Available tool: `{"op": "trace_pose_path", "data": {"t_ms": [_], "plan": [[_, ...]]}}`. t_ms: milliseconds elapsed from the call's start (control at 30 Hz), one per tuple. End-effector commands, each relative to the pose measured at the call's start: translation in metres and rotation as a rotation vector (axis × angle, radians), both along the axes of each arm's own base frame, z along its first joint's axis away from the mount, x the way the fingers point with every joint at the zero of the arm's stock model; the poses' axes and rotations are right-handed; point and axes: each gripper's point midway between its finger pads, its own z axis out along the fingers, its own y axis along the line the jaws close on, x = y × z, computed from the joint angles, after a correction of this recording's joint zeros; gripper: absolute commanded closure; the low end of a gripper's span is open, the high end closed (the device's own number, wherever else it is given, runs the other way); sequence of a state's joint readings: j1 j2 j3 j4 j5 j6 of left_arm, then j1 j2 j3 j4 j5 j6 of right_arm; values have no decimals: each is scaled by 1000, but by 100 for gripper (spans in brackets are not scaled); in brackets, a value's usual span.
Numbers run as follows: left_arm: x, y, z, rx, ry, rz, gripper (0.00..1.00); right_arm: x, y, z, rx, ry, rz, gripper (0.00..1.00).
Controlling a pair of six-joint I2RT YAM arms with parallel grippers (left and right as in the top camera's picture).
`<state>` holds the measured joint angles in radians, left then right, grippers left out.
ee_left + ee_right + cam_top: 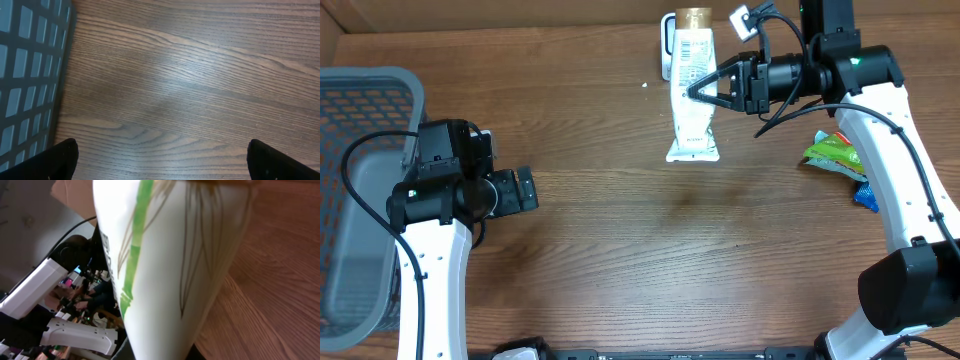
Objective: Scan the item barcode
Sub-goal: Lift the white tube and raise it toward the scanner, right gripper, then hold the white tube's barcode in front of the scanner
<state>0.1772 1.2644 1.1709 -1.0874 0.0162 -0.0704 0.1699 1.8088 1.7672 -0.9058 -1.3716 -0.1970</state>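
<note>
Overhead: my right hand [700, 90] is clamped on the white tube [692, 125]; I'd rotate it slowly, barcode outward. My left hand [525, 190] gapes wide, empty.

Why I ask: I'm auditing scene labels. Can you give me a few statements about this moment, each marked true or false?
1. The right gripper is shut on the tube. True.
2. The left gripper is holding something. False: it is open and empty.
3. The basket sits on the robot's left side. True.
4. The green packet lies in the basket. False: it lies on the table beside the right arm.
</note>
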Motion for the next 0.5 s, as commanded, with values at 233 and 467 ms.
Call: {"op": "trace_pose_path", "data": {"t_ms": [233,467], "plan": [[0,-2,1,-1,-4,-22,0,-6,-1,18,46,-15,28,96],[0,-2,1,-1,-4,-22,0,12,-3,-2,-70,35,-84,96]]}}
